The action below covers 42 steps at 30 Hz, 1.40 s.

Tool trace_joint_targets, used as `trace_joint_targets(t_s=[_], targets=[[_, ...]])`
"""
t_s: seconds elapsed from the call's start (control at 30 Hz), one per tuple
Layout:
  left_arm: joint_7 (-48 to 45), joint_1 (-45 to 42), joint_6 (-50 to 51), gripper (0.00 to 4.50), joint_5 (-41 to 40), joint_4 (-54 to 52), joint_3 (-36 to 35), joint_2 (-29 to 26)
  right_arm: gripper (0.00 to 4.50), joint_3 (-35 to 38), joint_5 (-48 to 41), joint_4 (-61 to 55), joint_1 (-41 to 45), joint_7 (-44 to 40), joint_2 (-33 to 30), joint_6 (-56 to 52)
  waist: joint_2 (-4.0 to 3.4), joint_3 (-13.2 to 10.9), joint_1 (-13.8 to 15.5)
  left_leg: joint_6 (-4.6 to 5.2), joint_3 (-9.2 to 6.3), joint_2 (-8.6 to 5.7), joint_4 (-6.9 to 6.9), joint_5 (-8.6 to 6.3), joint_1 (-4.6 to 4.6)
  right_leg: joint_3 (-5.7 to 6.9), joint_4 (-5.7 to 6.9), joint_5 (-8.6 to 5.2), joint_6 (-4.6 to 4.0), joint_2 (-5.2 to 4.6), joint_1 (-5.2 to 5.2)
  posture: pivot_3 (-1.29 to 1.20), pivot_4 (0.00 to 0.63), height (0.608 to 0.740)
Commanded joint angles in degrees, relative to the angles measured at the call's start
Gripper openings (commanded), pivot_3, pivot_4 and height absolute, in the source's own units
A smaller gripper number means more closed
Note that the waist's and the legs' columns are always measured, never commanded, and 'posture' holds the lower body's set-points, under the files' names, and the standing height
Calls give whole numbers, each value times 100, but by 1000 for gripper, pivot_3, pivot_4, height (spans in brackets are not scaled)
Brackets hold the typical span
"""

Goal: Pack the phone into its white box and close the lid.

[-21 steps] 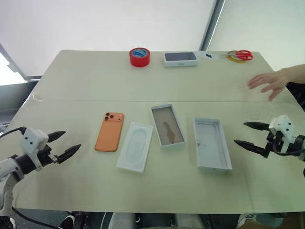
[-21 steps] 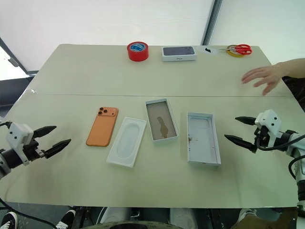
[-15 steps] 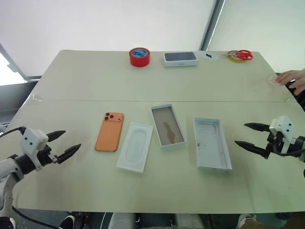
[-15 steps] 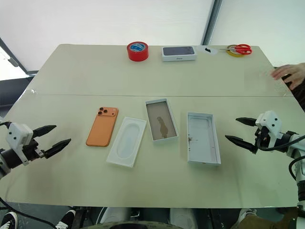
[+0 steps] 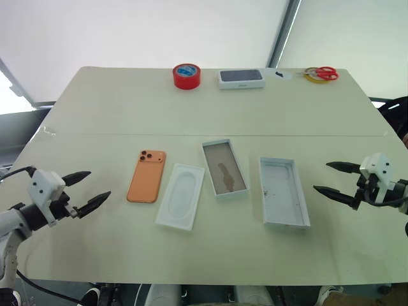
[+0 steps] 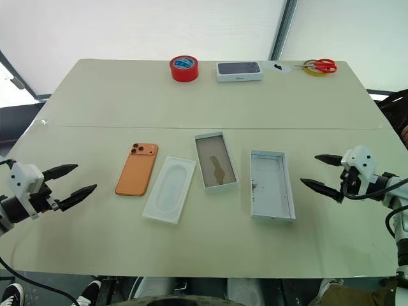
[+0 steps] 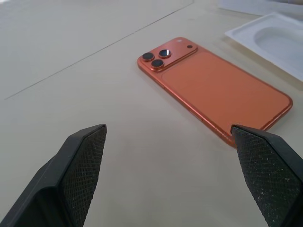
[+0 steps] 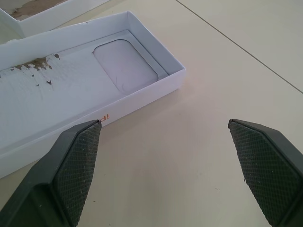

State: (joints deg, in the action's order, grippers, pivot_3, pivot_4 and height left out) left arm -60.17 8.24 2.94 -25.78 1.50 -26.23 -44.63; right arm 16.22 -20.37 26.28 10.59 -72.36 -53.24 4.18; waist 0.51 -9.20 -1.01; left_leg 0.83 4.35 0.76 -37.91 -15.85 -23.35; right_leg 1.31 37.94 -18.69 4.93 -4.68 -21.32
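From the left eye view I saw the table (image 5: 95, 102) laid out with four flat items in a row across the middle of the frame. The phone (image 5: 146, 176) lay camera side up at centre left, orange back showing, lenses toward the top of the frame. Just right of it lay the white insert (image 5: 181, 196) with its oval recess, then the white box (image 5: 224, 168) with its tan floor, open and empty, slightly higher in the frame. Right of that lay the lid (image 5: 284, 192), inside face up. None of the four touched another. Along the top edge sat a red tape roll (image 5: 187, 76), a white box with dark top (image 5: 241, 78) and red-handled scissors (image 5: 322, 74). My left gripper (image 5: 87, 189) sat at lower left, fingers spread wide and empty, well apart from the phone. My right gripper (image 5: 331, 179) sat at the right edge, fingers likewise wide apart and holding nothing, near the lid's right side without touching it.

In the left wrist view, the two black fingertips (image 7: 78, 163) stood far apart at the bottom corners, with the phone ahead between them, flat on the table.

In the right wrist view, the fingertips (image 8: 78, 165) were again wide apart, and the lid's near corner lay just ahead of one of them.
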Motion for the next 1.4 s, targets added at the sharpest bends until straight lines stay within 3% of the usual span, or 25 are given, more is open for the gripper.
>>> trace_joint_targets(t_s=[0.03, 0.3, 0.4, 0.5, 0.53, 0.63, 0.83, 1.27, 1.4], targets=[[-40, -72, -171, 4410, -45, -20, -191, -108, 4491, 114, -33, -112, 10, 3, -70, 34, 0, 0, 0, 0, 0, 0, 0, 0, 0, 0, 0, 0, 0, 0, 0, 0, 150, 730], [731, -41, 1156, 4410, -52, -1090, 122, -140, 4491, -88, -178, -1089, 130, 78, 81, -341, 0, 0, -9, 1, 0, 0, 1, -1, -1, 0, 0, 0, 1, 0, 0, 0, 150, 730], [728, 12, 2061, 4410, -563, -1638, 174, -210, 4491, -243, -282, -1644, 131, 122, 187, -599, -1, 0, -4, 1, 0, 0, 2, -1, -1, 0, 0, 0, 1, 0, 0, 0, 150, 730], [927, 86, 3501, 4410, -1503, -2325, 290, -288, 4491, -500, -381, -2283, 89, 127, 372, -832, 0, -1, 7, 1, -1, 0, 2, -1, -2, 0, 0, 0, 1, 0, 1, 0, 150, 730], [1070, 116, 4517, 4410, -2311, -2503, 333, -401, 4491, -638, -409, -2560, 100, 169, 472, -921, 1, -1, 6, 1, -1, 0, 2, -1, -2, 0, 0, 0, 1, 0, 1, 0, 150, 730], [1369, 225, 5691, 4410, -3154, -2982, 421, -582, 4491, -835, -383, -2964, 147, 245, 577, -1080, -3, -3, 1, 1, -4, 1, 1, 0, -3, 0, 0, 0, 1, 0, 1, 0, 150, 730], [2192, -75, 6349, 4410, -4065, -2718, 320, -94, 4491, -996, -384, -3294, 250, 273, 590, -1270, -3, -4, 32, 1, -7, 0, -7, 0, -2, 3, 1, 0, 1, 1, 9, 0, 150, 730], [3206, -252, 6498, 4410, -4239, -2465, 865, 912, 4491, -1084, -328, -3319, 341, 357, 639, -1276, -8, -1, 48, -24, -7, -3, -9, 16, 0, 4, -3, 0, 0, 1, 15, 0, 150, 730], [3333, -406, 6680, 4410, -4312, -2334, 993, 1003, 4491, -1104, -319, -3319, 359, 382, 655, -1276, -7, -1, 48, -24, -8, -3, -11, 16, 0, 6, -4, 0, 0, 2, 19, 0, 150, 730]])
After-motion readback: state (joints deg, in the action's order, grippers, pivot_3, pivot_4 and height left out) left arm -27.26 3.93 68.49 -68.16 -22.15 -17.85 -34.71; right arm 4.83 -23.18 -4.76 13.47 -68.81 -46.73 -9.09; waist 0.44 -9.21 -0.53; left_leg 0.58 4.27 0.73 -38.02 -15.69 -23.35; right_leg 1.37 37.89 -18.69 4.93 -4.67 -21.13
